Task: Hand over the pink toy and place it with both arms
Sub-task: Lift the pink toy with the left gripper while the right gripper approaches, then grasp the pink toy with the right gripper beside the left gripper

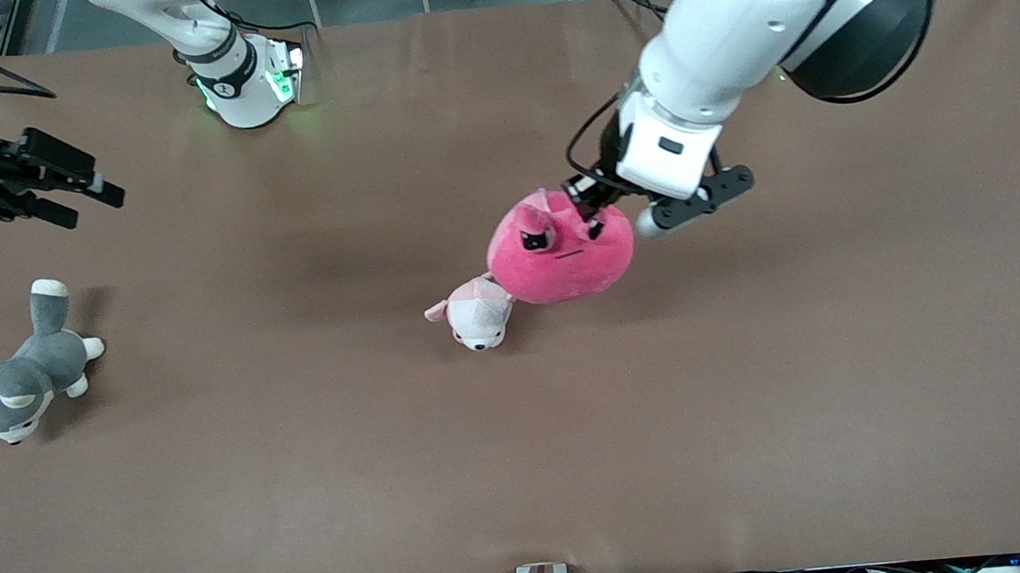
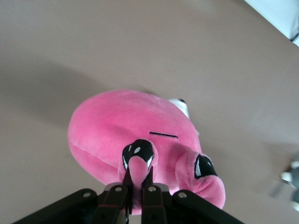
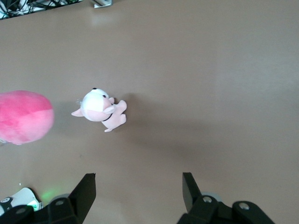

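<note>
The pink toy [image 1: 563, 254] is a round magenta plush with dark angry eyes. My left gripper [image 1: 593, 210] is shut on a nub at its top and holds it up over the middle of the table. In the left wrist view the fingers [image 2: 150, 179] pinch that nub, and the toy [image 2: 126, 126] hangs below my left gripper [image 2: 138, 173]. My right gripper [image 1: 87, 205] is open and empty, up in the air at the right arm's end of the table. In the right wrist view my right gripper [image 3: 138, 186] is wide open, with the pink toy [image 3: 21, 116] off to one side.
A small pale pink-and-white plush [image 1: 475, 313] lies on the table just beside and partly under the pink toy; it also shows in the right wrist view [image 3: 100, 111]. A grey-and-white plush dog [image 1: 15, 380] lies at the right arm's end, nearer the front camera.
</note>
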Tool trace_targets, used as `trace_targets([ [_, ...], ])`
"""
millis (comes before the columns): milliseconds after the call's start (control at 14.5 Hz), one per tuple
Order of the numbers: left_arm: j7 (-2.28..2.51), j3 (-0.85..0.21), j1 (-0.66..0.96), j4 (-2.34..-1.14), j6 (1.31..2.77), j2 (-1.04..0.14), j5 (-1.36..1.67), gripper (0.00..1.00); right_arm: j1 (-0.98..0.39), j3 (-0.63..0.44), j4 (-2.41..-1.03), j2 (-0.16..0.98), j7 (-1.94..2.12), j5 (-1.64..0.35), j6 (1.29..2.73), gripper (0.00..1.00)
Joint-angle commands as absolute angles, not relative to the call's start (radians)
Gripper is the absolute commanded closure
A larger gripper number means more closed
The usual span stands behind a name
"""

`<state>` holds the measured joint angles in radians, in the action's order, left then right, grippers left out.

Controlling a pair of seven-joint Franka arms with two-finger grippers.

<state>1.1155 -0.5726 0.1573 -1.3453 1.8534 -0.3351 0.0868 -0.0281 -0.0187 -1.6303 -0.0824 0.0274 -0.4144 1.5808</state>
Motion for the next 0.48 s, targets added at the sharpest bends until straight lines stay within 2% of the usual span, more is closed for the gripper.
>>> trace_targets([
  [0, 1.166, -0.575, 0.219, -1.296, 1.919, -0.374, 0.149, 1.00, -0.069, -0.023, -1.631, -0.051, 0.003, -0.489, 1.606, 0.17],
  [138, 1.244, -0.574, 0.264, -1.296, 2.001, -0.390, 0.170, 1.00, -0.075, -0.023, -1.625, -0.019, 0.003, -0.553, 1.627, 0.17],
  [415, 1.348, -0.575, 0.327, -1.296, 2.137, -0.431, 0.172, 1.00, -0.172, -0.023, -1.608, 0.047, 0.002, -0.560, 1.660, 0.17],
])
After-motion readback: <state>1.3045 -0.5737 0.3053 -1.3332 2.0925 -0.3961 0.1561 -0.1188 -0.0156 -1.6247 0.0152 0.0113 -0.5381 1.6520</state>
